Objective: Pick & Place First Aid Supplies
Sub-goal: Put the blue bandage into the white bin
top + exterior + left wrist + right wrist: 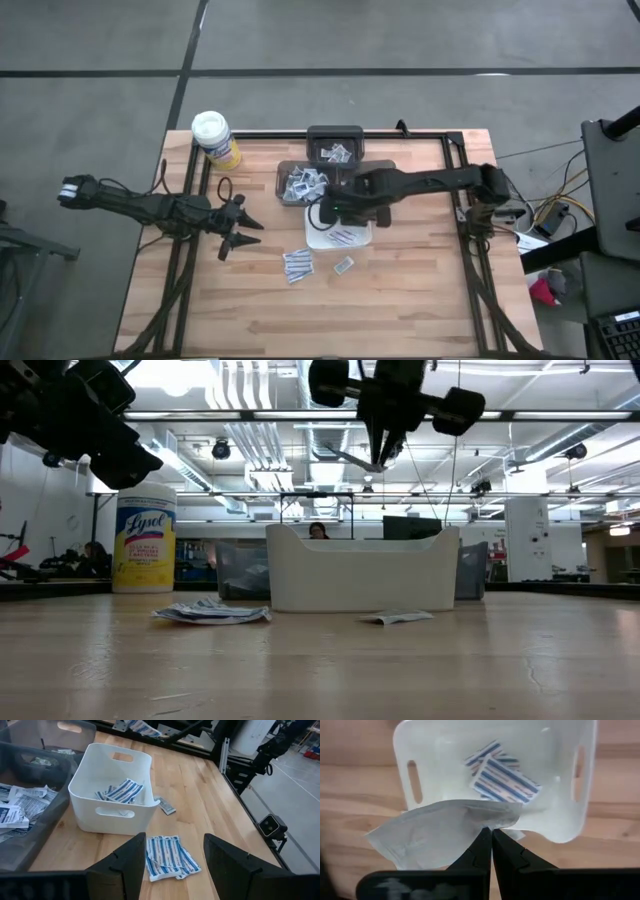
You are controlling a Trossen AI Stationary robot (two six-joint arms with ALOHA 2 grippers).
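From above, the right gripper (pixel 335 207) hangs over the white tray (pixel 338 238) at the middle of the wooden bench (pixel 400 300), while the left gripper (pixel 243 232) waits well to the tray's left with its jaws half open. A fan of striped packets (pixel 297 265) and a single packet (pixel 344 265) lie on the bench just in front of the tray. Two dark bins (pixel 300 183) behind the tray hold more packets, and a Lysol canister (pixel 215 138) stands at the far left corner.

At bench height, the right gripper (pixel 385 458) is poised above the tray (pixel 362 572); something thin and pale seems to hang from its tip.

The left wrist camera looks between its parted fingers (pixel 127 865) at the packet fan (pixel 169 857) and the tray (pixel 110 817), with striped packets inside.

The right wrist camera shows its jaws pinched on the edge of a white packet (pixel 440 835) above the tray (pixel 560 820), where striped packets (pixel 502 777) lie.
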